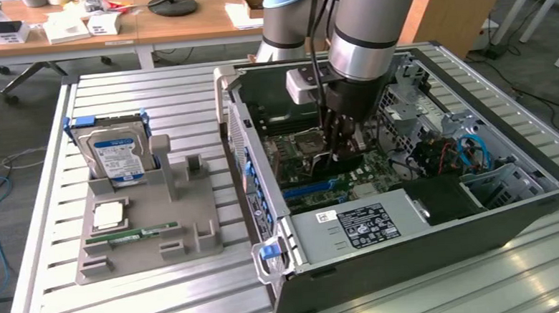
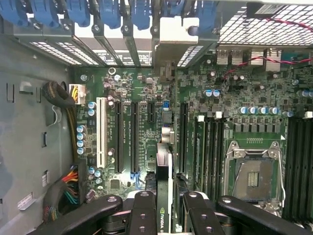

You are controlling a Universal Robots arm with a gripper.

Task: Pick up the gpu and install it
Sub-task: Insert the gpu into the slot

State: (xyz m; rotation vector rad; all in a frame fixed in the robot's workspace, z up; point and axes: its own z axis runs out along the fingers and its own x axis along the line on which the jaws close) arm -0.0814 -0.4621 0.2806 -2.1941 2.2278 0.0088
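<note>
The open computer case [image 1: 512,216] lies on its side on the slatted table, with the green motherboard [image 2: 142,83] exposed. My gripper [image 1: 342,150] reaches down inside the case, over the motherboard. It is shut on the gpu [image 2: 163,171], a thin black card seen edge-on in the wrist view, with a green logo near the fingers [image 2: 145,203]. The card stands upright between the black expansion slots [image 2: 120,137] and the long slots beside the CPU socket [image 2: 254,176]. In the exterior view the gpu [image 1: 348,170] shows as a dark piece under the gripper, close to the board.
To the exterior view's left a grey holder [image 1: 149,231] carries a silver hard drive [image 1: 115,154], a green RAM stick [image 1: 131,237] and a square chip [image 1: 108,216]. Inside the case are the power supply [image 1: 360,224], blue slot latches [image 2: 98,12] and cable bundles [image 2: 68,191].
</note>
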